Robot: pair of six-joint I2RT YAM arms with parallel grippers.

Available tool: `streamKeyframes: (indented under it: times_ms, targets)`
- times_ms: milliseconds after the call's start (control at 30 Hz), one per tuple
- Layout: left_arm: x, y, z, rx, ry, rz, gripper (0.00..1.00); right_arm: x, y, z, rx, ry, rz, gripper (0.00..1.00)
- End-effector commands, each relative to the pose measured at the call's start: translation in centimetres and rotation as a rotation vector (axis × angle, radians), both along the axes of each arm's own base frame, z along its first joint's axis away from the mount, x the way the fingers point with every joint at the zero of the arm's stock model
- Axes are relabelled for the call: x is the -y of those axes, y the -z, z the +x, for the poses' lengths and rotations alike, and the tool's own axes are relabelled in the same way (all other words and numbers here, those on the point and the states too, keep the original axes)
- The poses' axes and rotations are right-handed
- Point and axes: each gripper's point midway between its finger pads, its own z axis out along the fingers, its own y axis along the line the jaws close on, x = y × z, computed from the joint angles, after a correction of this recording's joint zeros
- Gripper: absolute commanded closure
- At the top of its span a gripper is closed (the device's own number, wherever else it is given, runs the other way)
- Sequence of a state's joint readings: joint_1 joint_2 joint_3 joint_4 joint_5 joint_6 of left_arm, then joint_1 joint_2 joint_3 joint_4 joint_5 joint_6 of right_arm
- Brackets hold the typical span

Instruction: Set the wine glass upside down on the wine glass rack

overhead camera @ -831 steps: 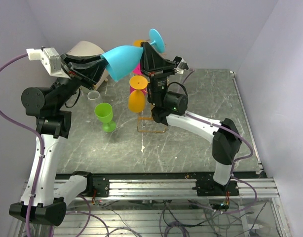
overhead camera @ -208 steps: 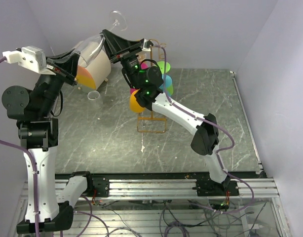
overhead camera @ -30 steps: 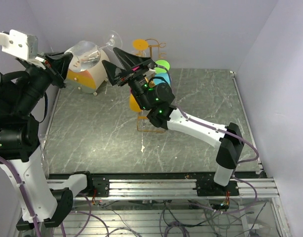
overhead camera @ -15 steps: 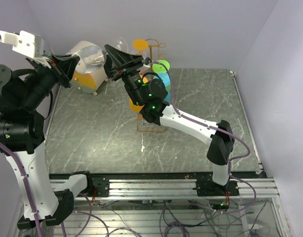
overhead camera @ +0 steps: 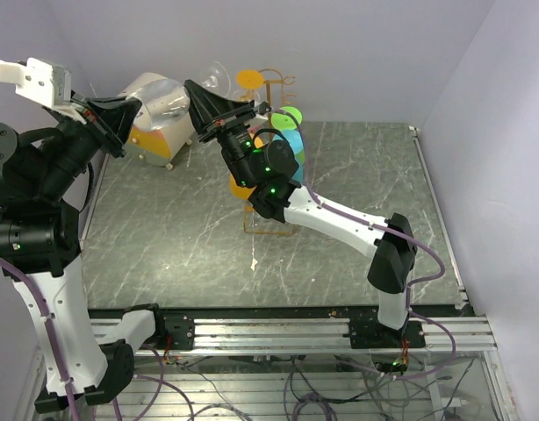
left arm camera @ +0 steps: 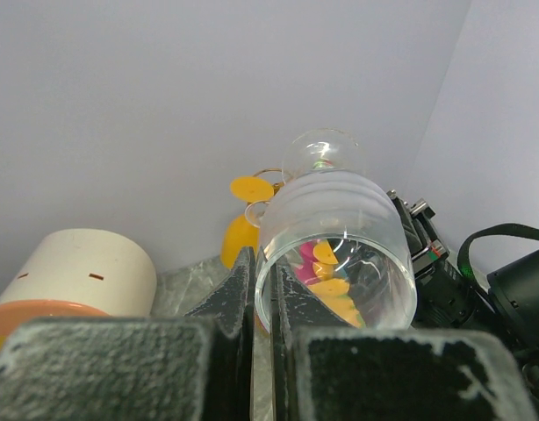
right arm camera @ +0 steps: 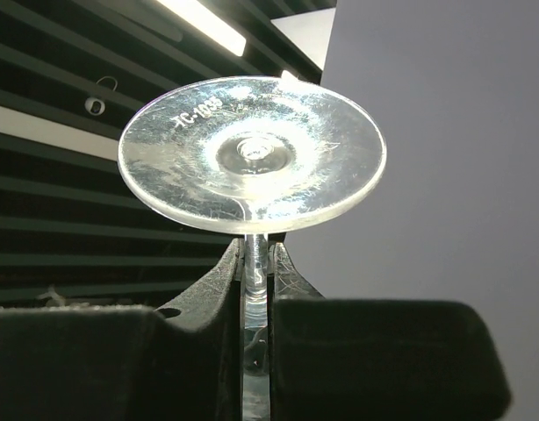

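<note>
The left gripper (left arm camera: 262,281) clamps the wine glass (left arm camera: 335,237) by its rim, the right gripper (right arm camera: 256,263) by its stem; the wine glass rack (overhead camera: 269,234) stands at four o'clock.

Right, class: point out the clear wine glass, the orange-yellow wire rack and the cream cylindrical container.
Clear wine glass (right arm camera: 252,153), right wrist view, round foot.
Orange-yellow wire rack (overhead camera: 269,234), top external view, base's near wire.
Cream cylindrical container (left arm camera: 85,272), left wrist view, side wall.
</note>
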State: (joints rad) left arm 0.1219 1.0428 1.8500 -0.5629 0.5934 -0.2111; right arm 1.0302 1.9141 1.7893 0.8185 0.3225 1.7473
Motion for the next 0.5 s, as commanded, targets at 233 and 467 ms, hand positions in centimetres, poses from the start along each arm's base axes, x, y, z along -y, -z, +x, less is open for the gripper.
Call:
streamKeyframes:
  times_ms: [233, 467]
  targets:
    - [2.4, -2.4, -3.3, 0.074, 0.155, 0.009, 0.75, 2.2, -3.8, -0.8, 0.083, 0.111, 0.010, 1.00]
    - [2.7, -2.5, -5.5, 0.093, 0.155, 0.084, 0.32, 4.4, -7.3, -1.4, 0.154, 0.238, -0.046, 1.00]
